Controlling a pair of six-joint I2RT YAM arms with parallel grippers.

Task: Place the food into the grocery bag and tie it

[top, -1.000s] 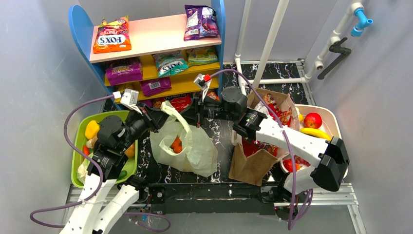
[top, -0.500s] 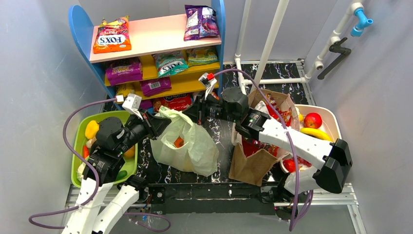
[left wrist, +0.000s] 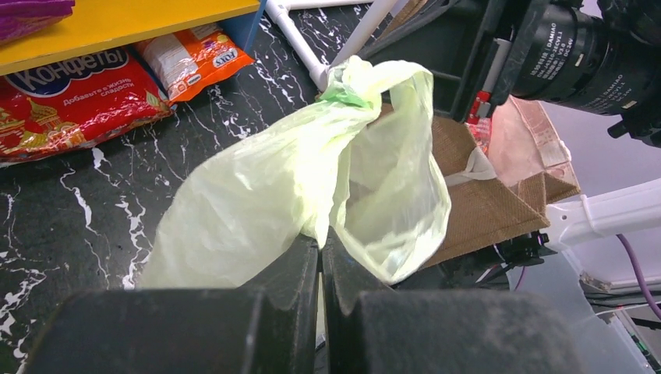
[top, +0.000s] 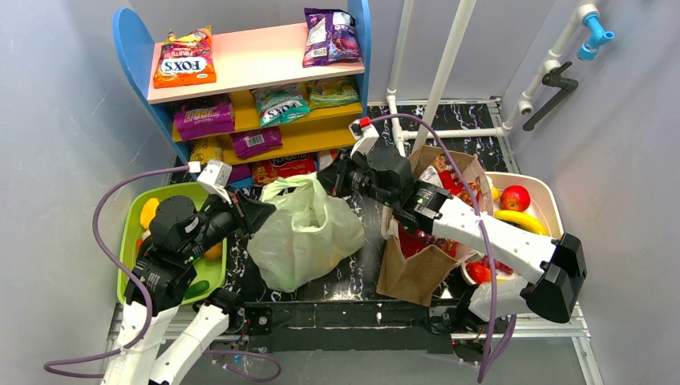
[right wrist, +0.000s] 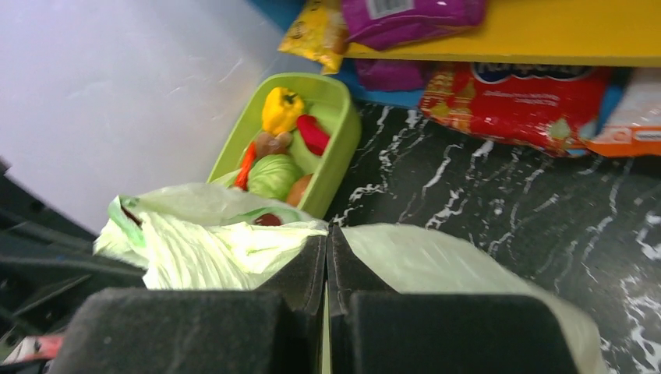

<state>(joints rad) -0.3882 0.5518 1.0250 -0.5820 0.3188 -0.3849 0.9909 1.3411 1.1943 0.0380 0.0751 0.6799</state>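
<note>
At the far left, a green tray point(top: 127, 241) is seen against the wall. Food is left in it: a yellow pepper point(right wrist: 281, 109), a green cabbage point(right wrist: 274, 175) and some red and brown pieces. Whether these are meant to be packed cannot be told, so the packing step is judged as possibly unfinished.

Just right of the tray, the left gripper point(left wrist: 320, 245) is pressed together on one side of the grocery bag point(top: 309, 233), with a fold of the thin film pinched between its fingers. The bag lies on the dark marbled table point(top: 369, 265), between the two arms and in front of the shelf. It is pale green, crinkled and translucent. Its top is drawn up and gathered, and one handle is twisted into a narrow strip at the far end. What lies inside cannot be made out through the film.

On the bag's right side, the right gripper point(right wrist: 328, 238) is likewise clamped on the film. No knot is seen, so tying is judged as the step in hand and not yet done.

Further right, a brown paper bag point(top: 417, 265) is stood just beside the grocery bag, and a white tub point(top: 553, 200) of fruit is set at the edge.
</note>
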